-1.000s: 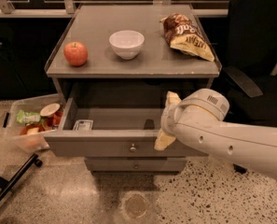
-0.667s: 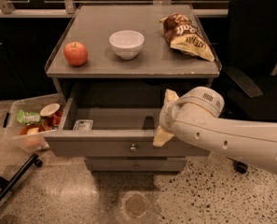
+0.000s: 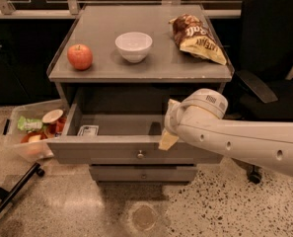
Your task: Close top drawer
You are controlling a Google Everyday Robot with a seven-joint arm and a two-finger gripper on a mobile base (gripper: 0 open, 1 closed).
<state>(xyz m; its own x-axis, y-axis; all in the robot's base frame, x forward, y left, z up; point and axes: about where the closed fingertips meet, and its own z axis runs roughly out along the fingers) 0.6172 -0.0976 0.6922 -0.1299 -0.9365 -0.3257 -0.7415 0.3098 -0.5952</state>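
Note:
The top drawer [image 3: 111,151] of the grey cabinet stands pulled out, its flat grey front facing me with a small round metal knob [image 3: 140,154] at the centre. A small white packet [image 3: 88,130] lies inside at the left. My gripper [image 3: 168,132] comes in from the right on a white arm and sits at the drawer's front edge, right of the knob, its yellowish fingertip over the front panel.
On the cabinet top [image 3: 106,33] are a red apple [image 3: 80,57], a white bowl [image 3: 133,46] and a chip bag [image 3: 198,37]. A clear bin [image 3: 32,132] with food items stands on the floor at the left. A black office chair [image 3: 269,58] is at the right. A lower drawer [image 3: 143,173] is shut.
My arm has shifted slightly left and forward along the drawer's front edge. The drawer stands open about as far as before.

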